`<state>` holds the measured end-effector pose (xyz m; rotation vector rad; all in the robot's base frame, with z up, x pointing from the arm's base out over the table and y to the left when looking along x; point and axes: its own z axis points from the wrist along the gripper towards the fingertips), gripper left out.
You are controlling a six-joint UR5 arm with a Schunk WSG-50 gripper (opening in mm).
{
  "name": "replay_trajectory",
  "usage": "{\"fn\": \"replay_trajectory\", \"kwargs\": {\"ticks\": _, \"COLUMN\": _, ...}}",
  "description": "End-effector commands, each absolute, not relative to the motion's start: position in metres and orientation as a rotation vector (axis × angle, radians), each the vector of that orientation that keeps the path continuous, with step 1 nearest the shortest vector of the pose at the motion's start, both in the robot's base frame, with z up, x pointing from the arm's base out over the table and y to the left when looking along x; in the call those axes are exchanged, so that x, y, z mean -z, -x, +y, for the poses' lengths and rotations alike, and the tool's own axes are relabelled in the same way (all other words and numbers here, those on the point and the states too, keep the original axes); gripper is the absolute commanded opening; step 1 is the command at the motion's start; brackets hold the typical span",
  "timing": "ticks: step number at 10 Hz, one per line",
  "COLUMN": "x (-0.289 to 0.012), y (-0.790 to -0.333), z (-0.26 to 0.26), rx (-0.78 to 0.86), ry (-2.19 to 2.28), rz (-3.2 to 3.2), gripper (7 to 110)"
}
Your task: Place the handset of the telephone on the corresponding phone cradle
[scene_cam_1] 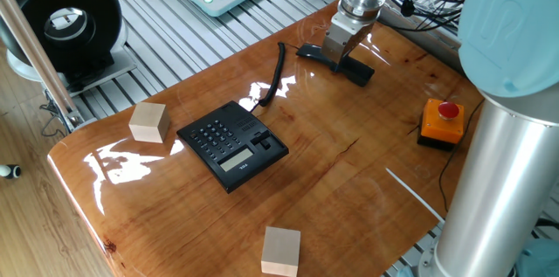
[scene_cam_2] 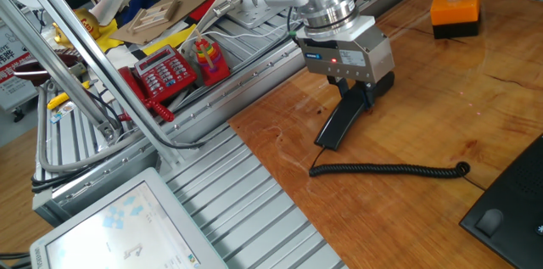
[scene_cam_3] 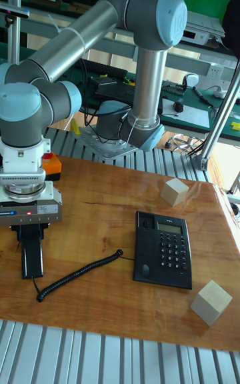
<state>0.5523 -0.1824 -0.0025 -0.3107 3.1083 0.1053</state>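
A: Nearest the camera in one fixed view?
B: A pale wooden block [scene_cam_1: 281, 251] at the bottom centre. Beyond it, mid-frame, the phone base [scene_cam_1: 232, 144], keypad up; the phone cradle [scene_cam_3: 143, 248], its left strip in the tall fixed view, holds nothing. A second wooden block [scene_cam_1: 148, 122] sits to the left of the base.
A: Cord?
B: The coiled cord [scene_cam_2: 389, 169] runs from the base across the wooden table [scene_cam_1: 349, 181] toward the handset.
A: Handset position?
B: The handset [scene_cam_2: 342, 119] is at the upper centre of that view, well apart from the base, under the gripper [scene_cam_2: 355, 99].
A: Finger state?
B: Pressed against the handset's sides, pinching it around its middle.
A: Farther items?
B: An orange box [scene_cam_1: 441, 122] with a red button, right of centre.
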Motion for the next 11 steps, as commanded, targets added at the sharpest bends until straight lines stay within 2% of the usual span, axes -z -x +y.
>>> {"fn": "replay_trajectory", "kwargs": {"ticks": 1, "x": 0.001, "y": -0.546, "z": -0.184, "rx": -0.109, "ry": 0.279, "rz": 3.137, "gripper": 7}}
{"fn": "replay_trajectory", "kwargs": {"ticks": 11, "x": 0.001, "y": -0.535, "z": -0.180, "rx": -0.141, "ry": 0.271, "rz": 3.181, "gripper": 7}}
